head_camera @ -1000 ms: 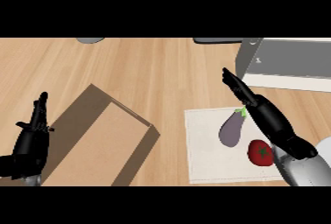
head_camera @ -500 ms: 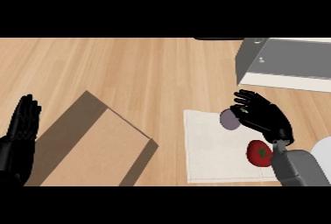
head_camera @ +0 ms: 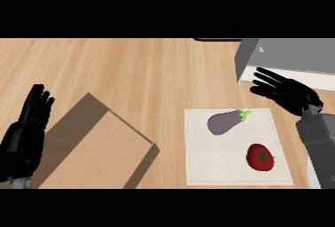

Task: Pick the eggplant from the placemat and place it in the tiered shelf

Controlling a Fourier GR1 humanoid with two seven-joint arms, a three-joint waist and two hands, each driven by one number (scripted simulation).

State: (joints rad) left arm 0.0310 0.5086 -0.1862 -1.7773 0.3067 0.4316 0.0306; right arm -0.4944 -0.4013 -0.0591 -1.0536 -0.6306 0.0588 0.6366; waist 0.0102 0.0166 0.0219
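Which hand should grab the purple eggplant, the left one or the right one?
Probably the right hand. It is open, just beyond the placemat where the eggplant lies, and beside the grey shelf. The left hand rests open at the far left edge, with a cardboard box in between.

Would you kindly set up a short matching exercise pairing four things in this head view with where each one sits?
Things:
1. eggplant
2. tomato
3. left hand
4. right hand

Places:
A. open, at the view's left edge
B. lower right part of the placemat
C. open, in front of the tiered shelf
D. upper part of the placemat

Pairs: 1-D, 2-B, 3-A, 4-C
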